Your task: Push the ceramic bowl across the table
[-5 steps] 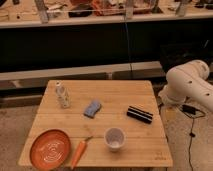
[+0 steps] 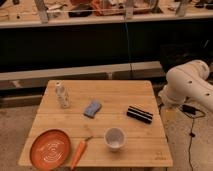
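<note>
Though the tool is off-frame, the ceramic bowl sits on the table.

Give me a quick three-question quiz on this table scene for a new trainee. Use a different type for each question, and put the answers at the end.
1. Multiple choice: in which corner of the table does the ceramic bowl sit, as the camera sees it? A) near left B) far right C) far left
2. True or false: the white cup stands inside the ceramic bowl.
3. Fill in the blank: the gripper is ___; only the white arm shows, beyond the table edge at the picture's right.

Key: 1 A. 2 false; the cup stands apart on the table, with the carrot between them. 3 out of view.
</note>
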You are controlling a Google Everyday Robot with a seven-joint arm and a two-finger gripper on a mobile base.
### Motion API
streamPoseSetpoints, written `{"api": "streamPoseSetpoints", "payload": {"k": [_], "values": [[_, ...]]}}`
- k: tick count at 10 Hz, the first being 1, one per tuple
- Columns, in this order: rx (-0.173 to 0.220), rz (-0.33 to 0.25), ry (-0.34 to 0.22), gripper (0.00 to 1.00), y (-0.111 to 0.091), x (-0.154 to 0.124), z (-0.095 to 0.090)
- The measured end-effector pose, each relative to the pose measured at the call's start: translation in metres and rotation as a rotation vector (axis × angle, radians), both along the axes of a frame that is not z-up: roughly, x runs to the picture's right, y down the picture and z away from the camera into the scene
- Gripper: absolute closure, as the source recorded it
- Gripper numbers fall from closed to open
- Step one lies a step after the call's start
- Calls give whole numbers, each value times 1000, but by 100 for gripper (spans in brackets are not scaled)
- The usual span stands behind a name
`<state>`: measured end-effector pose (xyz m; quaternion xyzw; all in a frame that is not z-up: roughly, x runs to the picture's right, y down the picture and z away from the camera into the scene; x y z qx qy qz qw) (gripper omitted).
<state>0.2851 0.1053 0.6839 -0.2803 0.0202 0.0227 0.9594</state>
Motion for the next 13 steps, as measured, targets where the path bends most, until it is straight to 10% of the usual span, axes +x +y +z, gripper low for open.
{"api": "streamPoseSetpoints", "payload": {"k": [13], "values": [[4,-44,-18,20,-1,-21,-2]]}}
